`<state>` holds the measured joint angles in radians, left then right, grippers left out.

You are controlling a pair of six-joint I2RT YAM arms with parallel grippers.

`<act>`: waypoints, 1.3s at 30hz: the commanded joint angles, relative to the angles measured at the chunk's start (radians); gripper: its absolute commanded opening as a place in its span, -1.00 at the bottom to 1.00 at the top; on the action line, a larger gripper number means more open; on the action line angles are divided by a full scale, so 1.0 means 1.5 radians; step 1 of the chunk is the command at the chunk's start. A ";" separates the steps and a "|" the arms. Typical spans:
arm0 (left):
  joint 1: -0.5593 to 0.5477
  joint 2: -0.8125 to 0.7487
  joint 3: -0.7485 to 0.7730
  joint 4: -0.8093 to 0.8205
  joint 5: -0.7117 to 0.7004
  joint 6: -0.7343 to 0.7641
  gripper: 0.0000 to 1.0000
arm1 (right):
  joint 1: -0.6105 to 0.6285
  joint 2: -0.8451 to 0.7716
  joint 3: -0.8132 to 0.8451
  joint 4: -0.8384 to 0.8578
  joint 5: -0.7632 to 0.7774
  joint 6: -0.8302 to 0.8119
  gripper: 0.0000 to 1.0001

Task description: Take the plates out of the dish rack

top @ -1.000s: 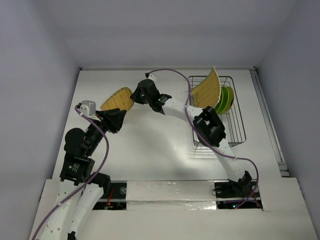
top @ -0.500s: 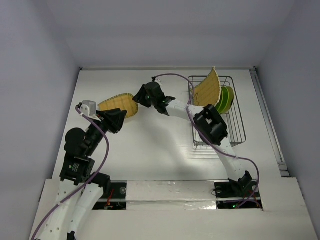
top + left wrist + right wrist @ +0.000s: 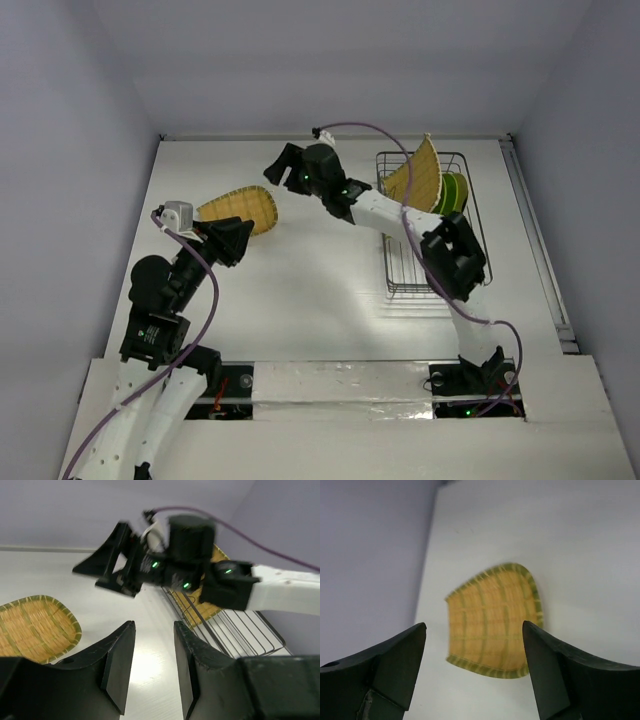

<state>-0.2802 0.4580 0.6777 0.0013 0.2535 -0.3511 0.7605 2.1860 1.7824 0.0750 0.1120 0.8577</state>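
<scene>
**Both claws empty, one yellow plate down on the table**

My right claw (image 3: 474,625) is spread wide and grips nothing; between its two dark fingers (image 3: 395,655) I look down on the oval yellow plate (image 3: 492,625), which lies flat on the white table (image 3: 580,555) with its green-striped rim facing up; the claw does not touch it. From above, that plate sits on the left half of the table, well apart from the dish rack (image 3: 470,265), and my right arm reaches across from the rack side so that the claw hangs just beside the plate's far right end.

My left claw (image 3: 154,625) sits near the plate's near edge; its fingers stand a little apart with only bare table showing in the gap, so it holds nothing either; the plate lies off to its left side in the wrist view, not between the fingers.

The dish rack stands on the right half of the table; a square yellow plate (image 3: 420,178) stands on edge at its far end, tilted, its top corner rising above the wire; the lime-green plates (image 3: 456,197) stand upright just beside it, on its right; the near part of the rack shows only wire.
</scene>
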 commanded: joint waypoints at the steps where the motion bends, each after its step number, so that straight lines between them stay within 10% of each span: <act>1: -0.002 0.005 0.026 0.022 -0.003 0.007 -0.33 | 0.002 -0.143 -0.021 0.035 0.043 -0.106 0.22; 4: -0.002 0.007 0.026 0.021 -0.003 0.009 -0.53 | 0.002 -0.227 -0.072 0.013 0.097 -0.165 -1.00; 7: -0.002 0.010 0.027 0.019 -0.007 0.008 -1.00 | -0.004 -0.344 -0.148 -0.047 0.233 -0.278 -1.00; 11: -0.002 0.011 0.029 0.014 -0.020 0.006 -1.00 | -0.023 -0.477 -0.240 -0.133 0.348 -0.338 -0.93; 18: -0.002 0.012 0.028 0.015 -0.019 0.006 -0.49 | -0.188 -0.624 -0.318 -0.253 0.277 -0.359 -0.24; 21: -0.002 0.012 0.028 0.014 -0.024 0.006 -1.00 | -0.243 -0.624 -0.321 -0.294 0.279 -0.371 -0.07; 39: -0.002 0.011 0.027 0.015 -0.020 0.008 -0.68 | -0.355 -0.489 -0.328 -0.276 0.114 -0.384 -0.06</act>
<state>-0.2802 0.4702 0.6781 -0.0154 0.2176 -0.3450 0.2375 1.4467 1.2797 -0.3672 0.3195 0.2909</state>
